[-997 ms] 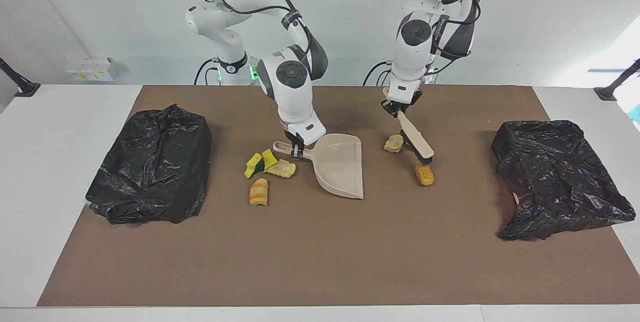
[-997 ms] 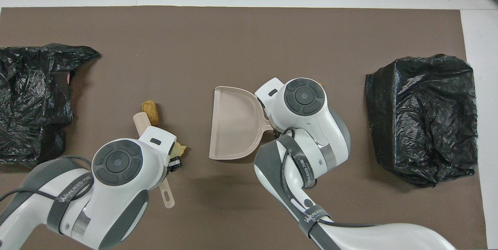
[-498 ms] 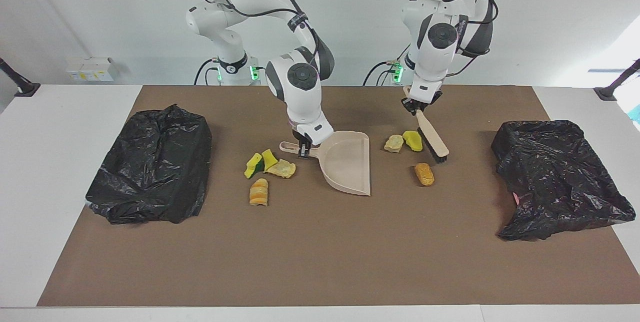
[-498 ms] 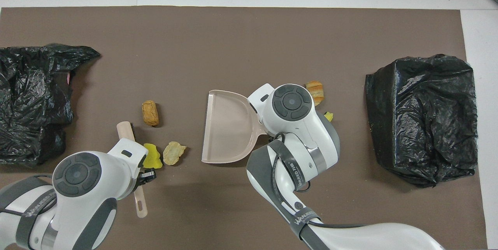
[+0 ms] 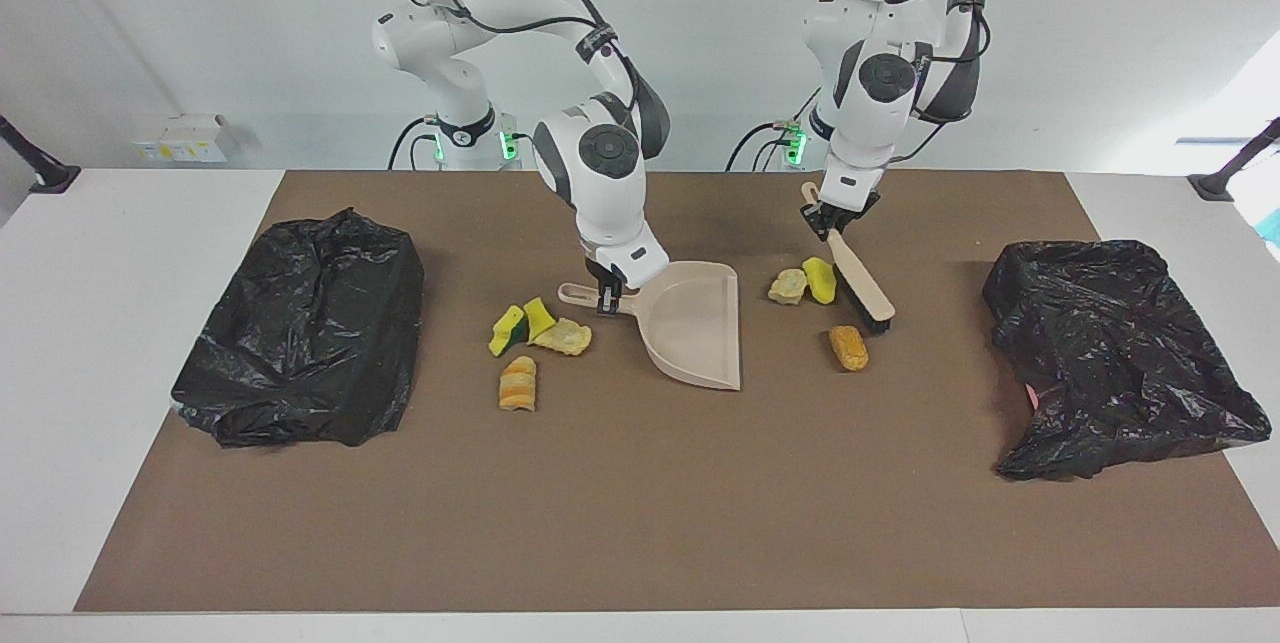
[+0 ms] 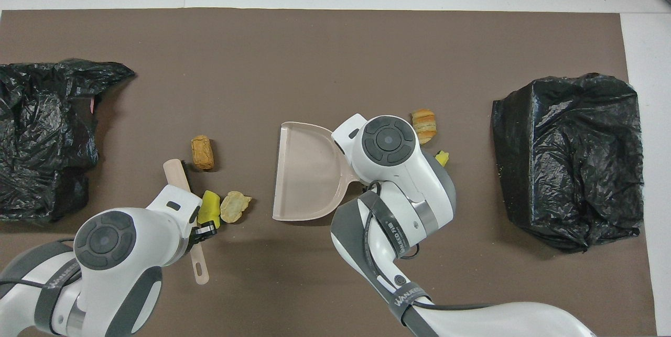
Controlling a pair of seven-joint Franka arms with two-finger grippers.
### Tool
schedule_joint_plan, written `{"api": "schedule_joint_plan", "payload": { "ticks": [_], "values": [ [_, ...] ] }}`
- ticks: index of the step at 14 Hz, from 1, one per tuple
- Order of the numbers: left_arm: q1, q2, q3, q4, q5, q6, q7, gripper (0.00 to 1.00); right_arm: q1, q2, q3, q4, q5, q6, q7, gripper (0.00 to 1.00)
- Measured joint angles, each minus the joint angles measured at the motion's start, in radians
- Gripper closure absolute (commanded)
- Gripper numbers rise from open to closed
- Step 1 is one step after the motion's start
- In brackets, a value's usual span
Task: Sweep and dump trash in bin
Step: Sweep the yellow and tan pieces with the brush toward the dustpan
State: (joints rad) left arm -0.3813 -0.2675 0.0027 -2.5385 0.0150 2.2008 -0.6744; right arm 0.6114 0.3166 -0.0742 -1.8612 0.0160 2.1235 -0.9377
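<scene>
Facing view, right gripper [image 5: 606,298]: I see it closed on the dustpan [image 5: 692,323] handle at frame centre, pan mouth toward the frame's right.
Facing view, left gripper [image 5: 824,220]: I have it clamped on the brush [image 5: 860,279] handle, bristles down beside a yellow sponge piece [image 5: 820,280] and a beige lump [image 5: 788,286].
Facing view, trash: an orange-brown chunk [image 5: 848,347] lies lower in the frame than the brush; more scraps [image 5: 535,325] sit at centre-left, on the pan's handle side.
Facing view, bins: black bags [image 5: 305,326] at both frame edges.
Overhead view, brush [image 6: 176,173]: lower left, the sponge piece [image 6: 208,209] touching the lump [image 6: 234,206], the pan [image 6: 304,172] apart at centre.
Risk: I judge a fast stroke could roll the lump past the pan lip, and the scraps on the handle side stay unreachable unless I reposition.
</scene>
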Motion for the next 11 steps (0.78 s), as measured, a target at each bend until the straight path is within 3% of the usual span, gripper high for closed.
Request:
{"api": "schedule_joint_plan", "payload": {
  "ticks": [6,11],
  "values": [
    [-0.022,0.162,-0.021,0.148,-0.044,0.021,-0.003,1.00,0.002,0.000,0.000,0.001,-0.004,0.000,0.000,1.00],
    [-0.144,0.228,-0.028,0.230,-0.171,0.037,-0.008,1.00,0.002,0.000,0.000,0.001,-0.004,0.000,0.002,1.00]
  ]
}}
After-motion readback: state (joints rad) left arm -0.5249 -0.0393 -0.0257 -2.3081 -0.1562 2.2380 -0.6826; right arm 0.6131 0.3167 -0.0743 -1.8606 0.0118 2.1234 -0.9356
